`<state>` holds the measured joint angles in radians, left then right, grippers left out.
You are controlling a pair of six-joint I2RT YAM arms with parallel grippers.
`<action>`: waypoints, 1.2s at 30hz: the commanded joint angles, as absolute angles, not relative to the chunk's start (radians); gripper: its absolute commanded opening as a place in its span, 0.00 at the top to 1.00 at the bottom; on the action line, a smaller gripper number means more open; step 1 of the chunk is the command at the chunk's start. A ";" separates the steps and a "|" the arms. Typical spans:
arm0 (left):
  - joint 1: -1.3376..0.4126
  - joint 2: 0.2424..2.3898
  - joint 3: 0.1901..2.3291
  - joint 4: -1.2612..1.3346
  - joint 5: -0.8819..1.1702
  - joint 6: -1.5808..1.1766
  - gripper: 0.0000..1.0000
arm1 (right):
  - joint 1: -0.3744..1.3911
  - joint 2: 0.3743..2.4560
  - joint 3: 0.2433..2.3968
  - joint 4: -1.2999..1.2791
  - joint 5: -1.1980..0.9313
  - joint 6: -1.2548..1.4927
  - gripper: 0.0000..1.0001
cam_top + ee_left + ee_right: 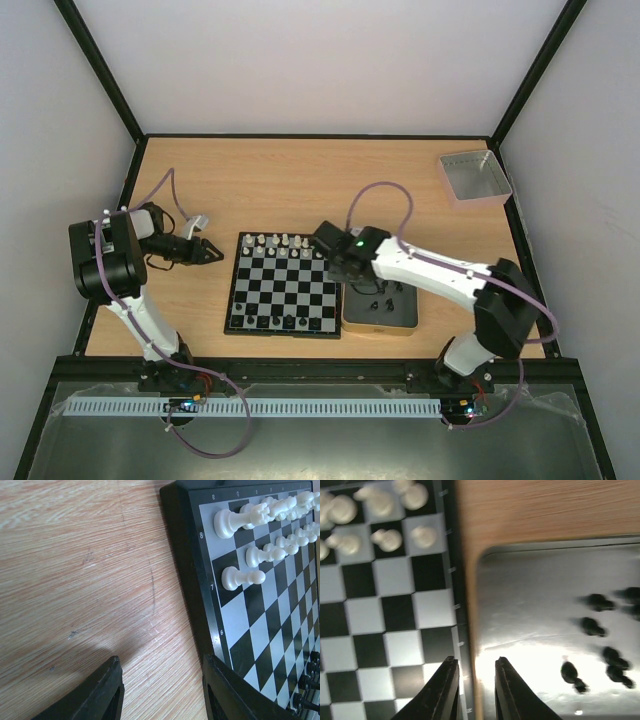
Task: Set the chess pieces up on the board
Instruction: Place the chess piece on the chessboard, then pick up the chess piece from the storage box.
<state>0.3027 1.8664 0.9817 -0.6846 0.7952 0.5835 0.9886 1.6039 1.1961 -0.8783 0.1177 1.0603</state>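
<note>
Wooden tabletop [300, 180], pale walls [320, 60] on three sides, black frame posts [100, 68] running up at the corners.

Board [283, 290]: it is lying near the middle of the tabletop, in front of both arm bases. White pieces [280, 245] are standing in its two far rows. Several black pieces [277, 320] are standing along its near row.

Tin [405, 320]: gold-rimmed, it is sitting just beside the board's right edge. Loose black pieces [594, 626] are lying inside it. The right wrist view is too blurred for me to count them or say which are upright.

Grey tray [474, 177]: it is sitting at the far right corner of the tabletop, well apart from the board and the tin.

Left gripper [207, 252]: I am holding it close above the tabletop, off the board's far left corner and pointing toward the board. Its fingers are standing well apart with only bare wood showing between them, so it is gripping nothing. In the left wrist view one finger is overlapping the board's black border. I cannot tell whether it is touching.

Right gripper [476, 662]: I am holding it over the strip of wood between the board's right edge and the tin's left rim. The jaws are standing a narrow gap apart. Nothing is showing between them, so I am gripping no piece.
</note>
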 commanded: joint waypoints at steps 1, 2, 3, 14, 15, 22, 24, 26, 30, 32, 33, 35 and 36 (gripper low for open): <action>0.311 1.956 0.933 -0.660 0.554 0.588 0.54 | 0.915 1.493 1.073 -0.930 0.163 1.040 0.81; 0.311 1.956 0.933 -0.659 0.553 0.586 0.54 | 0.904 1.473 1.050 -0.926 0.155 1.041 0.82; 0.310 1.956 0.932 -0.657 0.552 0.584 0.54 | 0.896 1.454 1.030 -0.924 0.150 1.041 0.82; 0.310 1.970 0.939 -0.662 0.552 0.584 0.55 | 0.861 1.332 0.867 -0.831 0.057 1.043 0.82; 0.310 1.971 0.939 -0.661 0.550 0.583 0.54 | 0.861 1.331 0.858 -0.825 0.052 1.042 0.82; 0.312 1.967 0.937 -0.659 0.548 0.580 0.54 | 0.859 1.330 0.818 -0.807 0.038 1.036 0.80; 0.313 1.962 0.935 -0.657 0.549 0.581 0.55 | 0.857 1.335 0.807 -0.801 0.039 1.031 0.80; 0.314 1.955 0.931 -0.655 0.549 0.581 0.54 | 0.855 1.337 0.794 -0.792 0.036 1.029 0.80; 0.314 1.951 0.928 -0.652 0.549 0.580 0.54 | 0.849 1.335 0.766 -0.764 0.021 1.031 0.81; 0.314 1.958 0.932 -0.655 0.550 0.581 0.54 | 0.847 1.335 0.754 -0.745 0.009 1.032 0.81; 0.316 1.960 0.934 -0.656 0.551 0.580 0.54 | 0.847 1.337 0.751 -0.739 0.008 1.032 0.81; 0.317 1.962 0.936 -0.657 0.551 0.580 0.54 | 0.845 1.344 0.744 -0.727 0.003 1.029 0.82; 0.317 1.962 0.935 -0.657 0.551 0.581 0.54 | 0.845 1.348 0.740 -0.722 0.002 1.028 0.82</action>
<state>0.3096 1.8782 0.9871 -0.6933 0.8101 0.5827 0.8505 1.3464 0.7593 -0.7532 0.0036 1.0355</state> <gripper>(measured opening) 0.456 0.182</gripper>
